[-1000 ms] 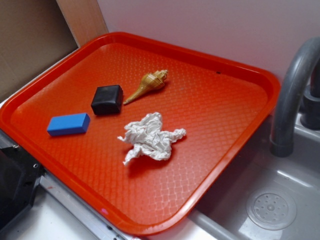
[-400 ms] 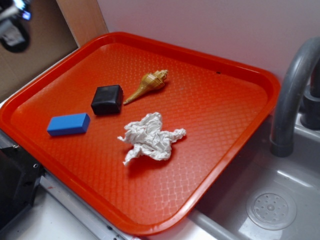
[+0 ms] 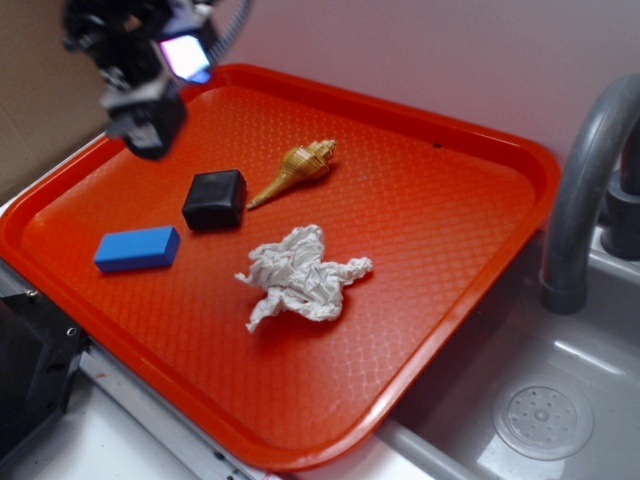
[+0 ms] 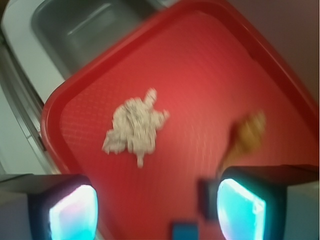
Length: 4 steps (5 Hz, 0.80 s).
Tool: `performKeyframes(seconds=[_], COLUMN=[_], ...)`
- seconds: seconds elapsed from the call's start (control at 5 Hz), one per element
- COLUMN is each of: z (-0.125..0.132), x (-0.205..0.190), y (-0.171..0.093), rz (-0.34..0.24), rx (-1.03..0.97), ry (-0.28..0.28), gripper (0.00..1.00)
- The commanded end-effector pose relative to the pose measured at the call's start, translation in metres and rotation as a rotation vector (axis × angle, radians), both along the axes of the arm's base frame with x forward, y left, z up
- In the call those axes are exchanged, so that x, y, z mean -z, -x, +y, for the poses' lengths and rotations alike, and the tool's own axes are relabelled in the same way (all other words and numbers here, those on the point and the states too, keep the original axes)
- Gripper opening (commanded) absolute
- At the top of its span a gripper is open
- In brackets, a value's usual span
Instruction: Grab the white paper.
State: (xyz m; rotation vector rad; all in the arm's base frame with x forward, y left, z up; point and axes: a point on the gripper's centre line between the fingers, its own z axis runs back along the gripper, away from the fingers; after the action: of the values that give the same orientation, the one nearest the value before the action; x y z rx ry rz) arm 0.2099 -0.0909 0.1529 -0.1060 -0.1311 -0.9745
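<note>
The white paper (image 3: 303, 274) is a crumpled wad lying near the middle of the red tray (image 3: 470, 140). In the wrist view the white paper (image 4: 134, 126) lies well ahead of the fingers. My gripper (image 3: 145, 120) hovers blurred above the tray's far left corner, well apart from the paper and beyond the black block (image 3: 214, 199). In the wrist view my gripper (image 4: 157, 212) is open, its two glowing pads wide apart with nothing between them.
A blue block (image 3: 137, 248) lies at the tray's left, a tan shell (image 3: 298, 168) behind the paper. A grey tap (image 3: 585, 170) and sink with drain (image 3: 542, 416) stand to the right. A wall runs along the back.
My gripper has come in from the top left and moved right and down over the tray's far left corner. The paper and other objects have not moved.
</note>
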Motion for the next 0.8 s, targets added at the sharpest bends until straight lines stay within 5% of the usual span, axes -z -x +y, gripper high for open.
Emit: performKeyframes(seconds=[0.0, 0.2, 0.6], z=[-0.04, -0.043, -0.042], x=[0.019, 0.036, 0.079], y=[-0.001, 0.005, 0.007], rz=[-0.064, -0.016, 0.081], rx=[0.498, 0.749, 0.745], ry=[-0.001, -0.012, -0.096], gripper=[1.0, 1.0, 1.0])
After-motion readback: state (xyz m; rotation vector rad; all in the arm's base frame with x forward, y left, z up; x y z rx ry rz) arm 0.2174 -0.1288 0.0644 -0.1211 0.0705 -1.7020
